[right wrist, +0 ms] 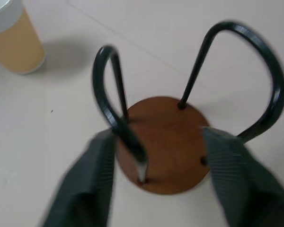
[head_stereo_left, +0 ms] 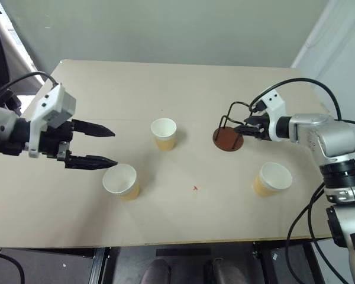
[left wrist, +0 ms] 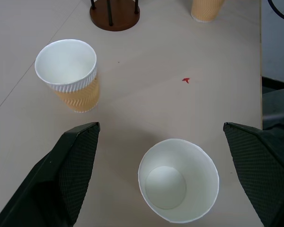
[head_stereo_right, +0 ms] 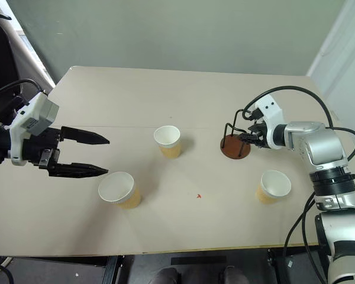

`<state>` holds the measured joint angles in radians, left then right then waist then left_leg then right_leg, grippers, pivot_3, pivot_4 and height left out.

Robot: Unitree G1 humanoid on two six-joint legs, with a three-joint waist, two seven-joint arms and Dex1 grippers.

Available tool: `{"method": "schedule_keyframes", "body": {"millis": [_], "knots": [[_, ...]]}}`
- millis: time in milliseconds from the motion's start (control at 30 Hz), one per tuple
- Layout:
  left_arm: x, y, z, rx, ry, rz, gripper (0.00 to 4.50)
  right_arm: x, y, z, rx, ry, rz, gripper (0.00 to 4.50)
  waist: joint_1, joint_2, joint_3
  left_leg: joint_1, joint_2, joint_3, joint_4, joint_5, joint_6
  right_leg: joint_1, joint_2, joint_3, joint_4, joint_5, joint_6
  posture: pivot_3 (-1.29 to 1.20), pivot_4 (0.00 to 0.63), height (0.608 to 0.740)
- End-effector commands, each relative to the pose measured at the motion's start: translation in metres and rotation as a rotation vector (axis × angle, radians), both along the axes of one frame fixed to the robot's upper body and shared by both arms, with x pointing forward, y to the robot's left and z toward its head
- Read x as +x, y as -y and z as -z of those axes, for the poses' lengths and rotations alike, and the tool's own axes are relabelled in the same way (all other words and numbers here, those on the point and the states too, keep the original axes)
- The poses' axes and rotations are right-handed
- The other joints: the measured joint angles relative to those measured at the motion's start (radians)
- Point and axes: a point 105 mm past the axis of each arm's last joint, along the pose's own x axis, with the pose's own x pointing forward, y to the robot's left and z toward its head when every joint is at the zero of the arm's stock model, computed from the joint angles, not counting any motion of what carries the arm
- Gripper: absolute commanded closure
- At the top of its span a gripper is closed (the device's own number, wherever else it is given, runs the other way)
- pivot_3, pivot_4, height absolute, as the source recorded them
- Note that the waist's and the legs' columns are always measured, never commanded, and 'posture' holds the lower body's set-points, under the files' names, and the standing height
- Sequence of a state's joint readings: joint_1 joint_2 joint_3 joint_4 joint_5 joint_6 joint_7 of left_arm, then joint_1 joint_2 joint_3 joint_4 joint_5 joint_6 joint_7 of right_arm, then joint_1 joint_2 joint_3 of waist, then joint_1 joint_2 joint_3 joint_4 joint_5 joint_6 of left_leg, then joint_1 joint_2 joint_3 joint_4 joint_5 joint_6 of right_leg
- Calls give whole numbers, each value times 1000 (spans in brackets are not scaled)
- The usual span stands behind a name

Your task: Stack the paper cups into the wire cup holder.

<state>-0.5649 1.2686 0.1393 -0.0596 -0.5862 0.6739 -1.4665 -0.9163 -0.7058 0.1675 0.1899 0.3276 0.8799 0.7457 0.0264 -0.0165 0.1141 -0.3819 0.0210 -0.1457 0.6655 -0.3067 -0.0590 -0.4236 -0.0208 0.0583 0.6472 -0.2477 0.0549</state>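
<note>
Three paper cups stand upright on the table: one in the middle, one near the left front and one at the right front. The wire cup holder, a reddish-brown disc with black wire loops, stands right of the middle cup with no cup in it. My left gripper is open and hovers just left of the left front cup, which lies ahead between its fingers. My right gripper is at the holder's right side, level with its wire loops, well above the disc.
The tan table ends in a front edge close below the cups. A small red mark sits on the table between the front cups. Black cables loop over my right arm.
</note>
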Motion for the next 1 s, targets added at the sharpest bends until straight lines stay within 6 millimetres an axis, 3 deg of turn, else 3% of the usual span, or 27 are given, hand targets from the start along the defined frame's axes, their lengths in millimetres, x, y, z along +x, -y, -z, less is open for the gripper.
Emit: {"method": "schedule_keyframes", "body": {"millis": [33,167,400,500,567,1000], "knots": [[-4,0,-13,13,53,-3,0,1,2,-21,17,70,-6,3142,1,0,0,0,0,0,0,0,0,0,0,0,0,0,0,0,150,740],[-3,1,-13,13,55,-4,0,-11,-8,-22,24,42,-102,4483,1,0,0,0,0,0,0,0,0,0,0,0,0,0,0,0,150,740],[1,2,-14,20,63,2,0,-60,-40,-17,-3,-35,-430,4483,2,0,0,-1,0,0,-1,0,-1,0,0,0,0,0,0,0,150,740],[2,4,-15,22,64,13,0,-105,-58,-7,-46,-92,-667,4483,6,0,0,-1,0,0,-1,0,-1,1,0,-1,0,0,0,0,150,740],[2,5,-16,24,64,19,0,-120,-62,-2,-77,-116,-736,4483,5,0,0,-1,0,0,-1,0,-1,1,0,0,0,0,0,0,150,740],[3,9,-18,27,69,39,0,-142,-79,23,-202,-99,-917,4483,3,-1,-1,2,0,0,1,1,-1,1,0,0,0,0,0,0,150,740]]}}
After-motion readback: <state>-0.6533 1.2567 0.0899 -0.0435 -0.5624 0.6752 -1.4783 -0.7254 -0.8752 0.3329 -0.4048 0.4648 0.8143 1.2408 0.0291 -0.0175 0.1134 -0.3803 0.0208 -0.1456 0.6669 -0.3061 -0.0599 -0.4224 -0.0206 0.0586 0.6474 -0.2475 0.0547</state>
